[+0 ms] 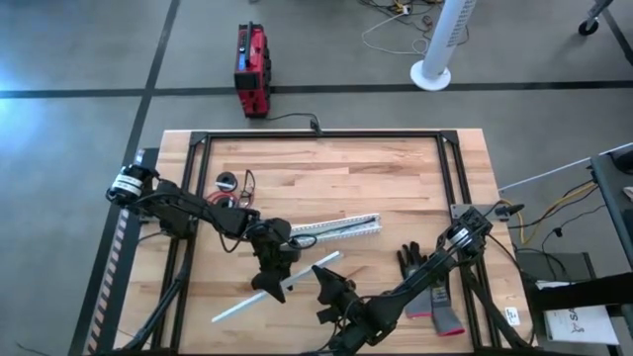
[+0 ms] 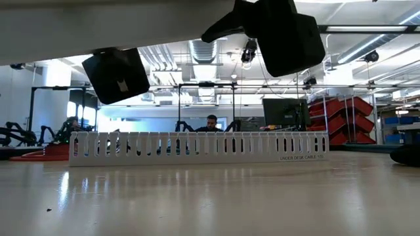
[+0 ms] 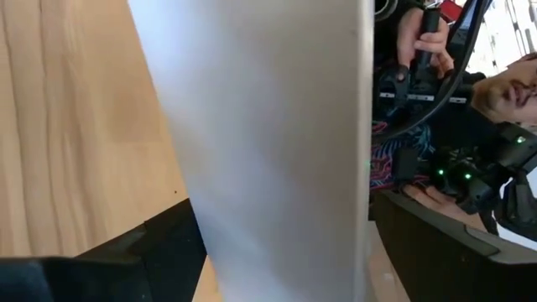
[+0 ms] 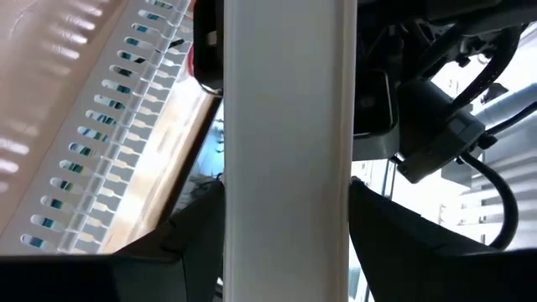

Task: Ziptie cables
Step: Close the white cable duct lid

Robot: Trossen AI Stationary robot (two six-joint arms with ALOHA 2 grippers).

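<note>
A long white flat strip [image 1: 237,308] slants across the near middle of the table, lifted clear; in the low view it is a pale band [image 2: 98,26] overhead. My left gripper [image 1: 269,277] is shut on it near its middle. My right gripper [image 1: 326,287] is shut on it near its right end. The cables [image 1: 237,183], a small red and black coil with thin black loops, lie on the wood at the far left, behind my left arm, untouched. My left gripper pinches the white strip between its two fingers [image 3: 168,247], one on each long edge [image 3: 197,226]. The fingers come from above and lie across the strip, which is clear of the table. My right gripper pinches the strip's two long edges [image 4: 228,218] between its fingers [image 4: 193,243], across the strip. The strip runs on past it toward my left gripper, clear of the table.
A white slotted cable duct [image 1: 341,228] lies on the table just beyond the strip. A black glove [image 1: 413,265] and a grey and red glove [image 1: 443,311] lie at the near right. A black frame [image 1: 316,135] rims the table. A person's hand [image 3: 419,42] shows beyond.
</note>
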